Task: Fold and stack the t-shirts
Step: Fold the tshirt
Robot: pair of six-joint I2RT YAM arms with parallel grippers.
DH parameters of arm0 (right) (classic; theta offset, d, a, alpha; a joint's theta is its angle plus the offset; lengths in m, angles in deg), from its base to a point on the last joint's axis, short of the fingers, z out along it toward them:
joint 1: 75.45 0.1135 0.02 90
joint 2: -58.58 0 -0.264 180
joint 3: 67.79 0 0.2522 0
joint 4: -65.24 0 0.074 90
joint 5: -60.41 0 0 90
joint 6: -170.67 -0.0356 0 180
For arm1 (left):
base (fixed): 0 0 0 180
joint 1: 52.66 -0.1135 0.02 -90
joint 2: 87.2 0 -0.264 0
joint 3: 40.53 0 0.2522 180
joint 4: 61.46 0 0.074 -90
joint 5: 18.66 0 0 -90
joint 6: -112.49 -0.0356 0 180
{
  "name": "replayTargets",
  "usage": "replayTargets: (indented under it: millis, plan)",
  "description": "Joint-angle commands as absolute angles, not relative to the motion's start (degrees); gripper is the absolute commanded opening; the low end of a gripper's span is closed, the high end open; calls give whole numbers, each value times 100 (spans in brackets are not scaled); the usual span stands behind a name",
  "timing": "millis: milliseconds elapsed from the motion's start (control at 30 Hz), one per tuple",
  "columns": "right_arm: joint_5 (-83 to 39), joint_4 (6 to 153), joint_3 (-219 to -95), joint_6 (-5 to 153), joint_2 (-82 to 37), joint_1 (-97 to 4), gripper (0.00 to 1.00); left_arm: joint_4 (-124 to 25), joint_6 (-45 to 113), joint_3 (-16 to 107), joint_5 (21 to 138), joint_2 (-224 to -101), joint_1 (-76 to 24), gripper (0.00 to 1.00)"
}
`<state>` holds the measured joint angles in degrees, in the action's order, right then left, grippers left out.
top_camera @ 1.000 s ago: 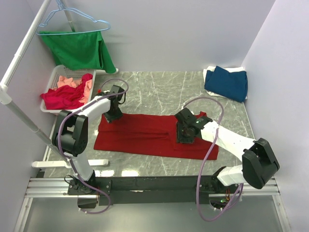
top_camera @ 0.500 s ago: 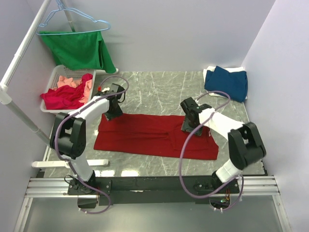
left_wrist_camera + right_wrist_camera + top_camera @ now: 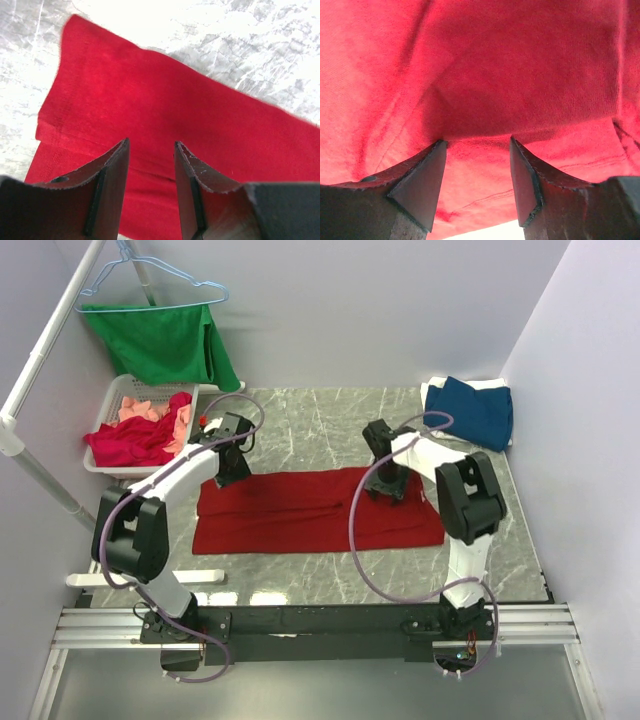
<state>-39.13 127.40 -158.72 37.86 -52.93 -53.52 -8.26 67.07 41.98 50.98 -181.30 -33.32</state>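
A large deep-red t-shirt (image 3: pixel 300 515) lies flat on the marble table as a long folded band. My left gripper (image 3: pixel 228 472) is open over the shirt's far left corner; in the left wrist view its jaws (image 3: pixel 150 150) stand apart above the red cloth (image 3: pixel 175 95), holding nothing. My right gripper (image 3: pixel 388 488) is open over the shirt's right part; in the right wrist view its jaws (image 3: pixel 477 145) stand apart close over a fold of the red cloth (image 3: pixel 495 60). A dark blue t-shirt (image 3: pixel 470 412) lies folded on a white one (image 3: pixel 432 392) at the back right.
A white basket (image 3: pixel 118 395) at the left holds a crimson shirt (image 3: pixel 130 443) and a salmon-pink shirt (image 3: pixel 145 408). A green garment (image 3: pixel 160 340) hangs on a light-blue wire hanger (image 3: pixel 150 275) from a white pipe rack (image 3: pixel 40 370). Walls close the back and right.
My right gripper moved farther back over the shirt's right part. The shirt's near right edge now lies higher and the band is narrower. The left gripper rose slightly.
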Motion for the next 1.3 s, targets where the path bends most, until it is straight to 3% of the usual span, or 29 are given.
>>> replayTargets:
  millis: [0, 300, 567, 833, 1033, 1267]
  plan:
    - [-4048, 12733, -16844, 3874, -6042, -5453, 61, -885, 6486, 4126, 5121, -17711, -3297, 46]
    - [-4242, 13445, -19488, 4173, -7544, -5655, 60, -903, 6231, 4003, 5587, -17342, -3288, 46]
    - [-3419, 13263, -21646, 4455, -8784, -5910, 59, -1078, 5722, 3959, 6192, -17210, -3139, 47]
    - [-2669, 11146, -20092, 4779, -7391, -6112, 57, -1974, 5387, 4274, 7063, -17587, -2884, 47]
    - [-2844, 10845, -19415, 4999, -6090, -6174, 57, -3038, 5045, 5038, 7248, -18676, -2603, 49]
    - [-2880, 11266, -18468, 5026, -4735, -6227, 58, -2810, 4448, 6673, 6819, -20557, -2058, 44]
